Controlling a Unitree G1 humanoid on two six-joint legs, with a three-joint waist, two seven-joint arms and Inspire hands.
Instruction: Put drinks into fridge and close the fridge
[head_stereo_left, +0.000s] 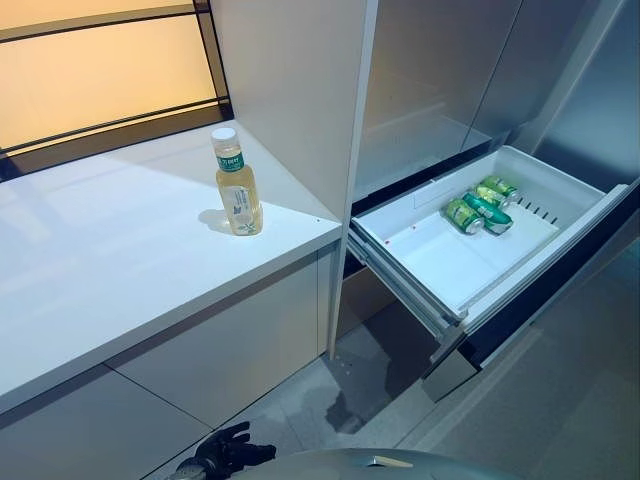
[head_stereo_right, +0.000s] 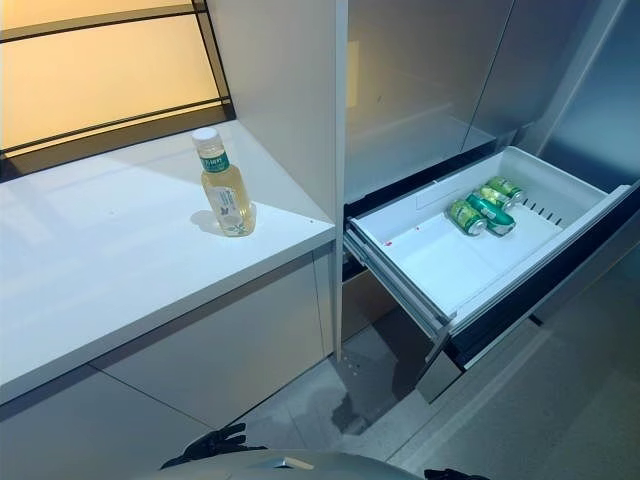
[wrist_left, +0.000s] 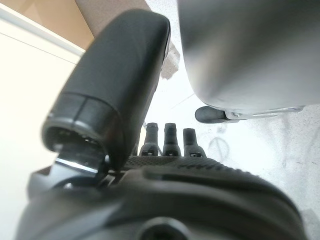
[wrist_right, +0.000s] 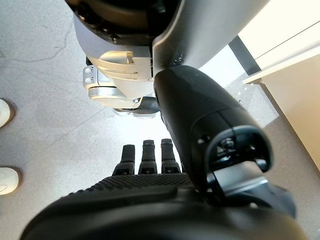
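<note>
Grey floor tiles (head_stereo_left: 330, 400) are filling the nearest part of the scene, and down there both hands are hanging idle. Low by the floor, the left hand (head_stereo_left: 225, 448) is showing its dark fingers (wrist_left: 170, 137) reaching out straight and relaxed, holding nothing. Seen from its own wrist, the right hand (wrist_right: 150, 175) is doing the same — fingers (wrist_right: 150, 152) extended, nothing between them and the thumb (wrist_right: 210, 120). A person's white shoes (wrist_right: 5, 145) are standing on the floor beside the robot.

Further out, the white counter (head_stereo_left: 110, 260) is carrying one bottle (head_stereo_left: 237, 184) of pale yellow drink, upright with a white cap, near the counter's right end and well apart from either hand. To its right the fridge drawer (head_stereo_left: 440, 265) is standing pulled out, and at its far end three green cans (head_stereo_left: 480, 207) are lying on their sides, touching one another.

So the bottle is not yet in the fridge and the drawer is still open. My worry is the reach — the bottle is tall and narrow, so a hand coming in at the cap could tip it and send it rolling off the edge. Laid loosely in the drawer, it could knock into the cans as the drawer is being pushed shut.
</note>
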